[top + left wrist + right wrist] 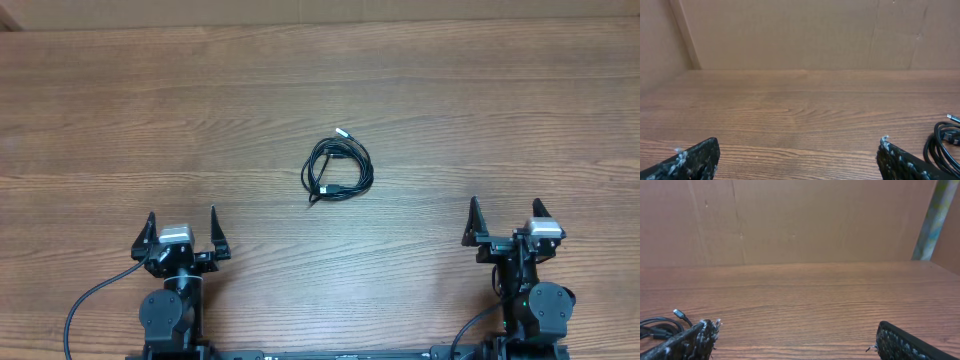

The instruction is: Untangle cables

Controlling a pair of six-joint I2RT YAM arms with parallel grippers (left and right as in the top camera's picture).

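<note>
**Overhead.** Wooden table [120,100], grain running left to right. The cables [337,170] lie as one small black coiled bundle near the table's middle, flat on the wood. One silvery plug tip [342,131] sticks out at the bundle's far edge. The left gripper [181,216] sits at the near left with its two fingers spread wide apart and nothing between them. The right gripper [507,205] sits at the near right, also spread wide and holding nothing. The bundle lies between the two grippers and farther out than both, well apart from each. A thicker black arm cable [88,300] loops off the left arm's base at the near edge. Only this view shows both arms and the whole bundle at once.

**Left wrist.** Fingers [695,159] show only as two dark, scuffed tips at the bottom corners, with bare wood between them. The bundle enters at the right edge, just beyond the right-hand fingertip. I cannot tell from this angle whether they touch, but the overhead view shows them apart. A brown cardboard wall [790,35] stands at the table's far edge, which the overhead view shows only as a strip along its top edge.

**Right wrist.** Same layout, mirrored: fingertips in the bottom corners and spread wide, with the bundle at the lower left beside the left-hand tip and its silvery plug raised. A pale greenish post [937,215] stands at the far right, seen in this view only.
</note>
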